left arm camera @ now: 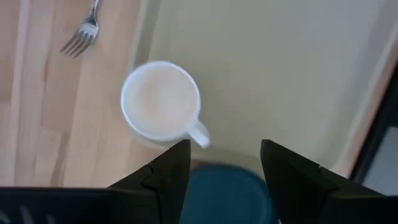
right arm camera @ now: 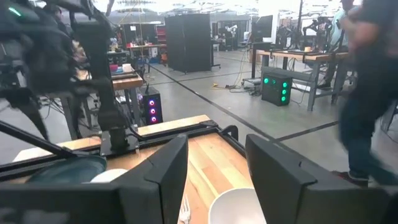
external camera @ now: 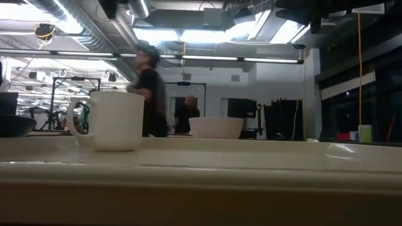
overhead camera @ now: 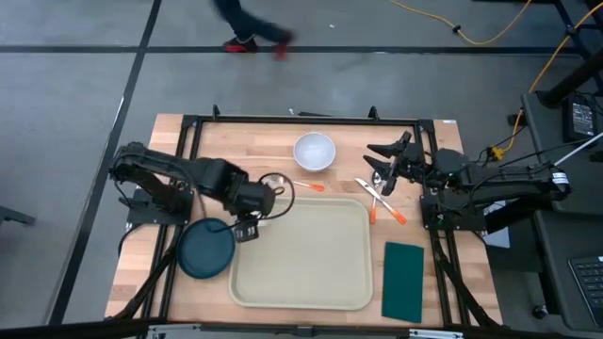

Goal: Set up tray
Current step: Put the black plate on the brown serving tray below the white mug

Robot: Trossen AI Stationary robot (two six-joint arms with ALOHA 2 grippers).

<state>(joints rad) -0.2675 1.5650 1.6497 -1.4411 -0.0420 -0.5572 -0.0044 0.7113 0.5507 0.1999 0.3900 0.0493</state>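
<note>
Grey workshop floor surrounds a light wooden table (overhead camera: 179,141) framed by black rails, which fills the centre of the high view. On its lower middle lies the large cream rectangular plastic tray (overhead camera: 303,254) with rounded corners and a raised rim; its near rim spans the whole bottom of the low view (external camera: 201,182), and its pale floor fills the upper right of the left wrist view (left arm camera: 280,74).

A dark green rectangular napkin (overhead camera: 403,281) lies just right of the tray, near the table's lower right corner. A round dark teal plate (overhead camera: 205,250) sits just left of the tray's left edge. A white round bowl (overhead camera: 314,151) stands at upper centre of the table, well apart from the tray.

The left gripper (overhead camera: 247,226) hangs over the tray's upper left corner beside the plate. Its own camera shows the two dark fingers (left arm camera: 168,174) spread apart with nothing between them, above a white ceramic mug (left arm camera: 161,101) with a handle that stands at the tray's edge. The same mug shows at left in the low view (external camera: 112,120).

The right gripper (overhead camera: 384,158) hovers at the upper right of the table, beside the bowl, fingers parted and empty.

Silver cutlery with orange handles (overhead camera: 382,196) lies scattered off the tray's upper right corner. A silver fork (left arm camera: 83,32) rests on the wood in the upper left of the left wrist view.

A blurred person (external camera: 151,91) stands in the room behind.
</note>
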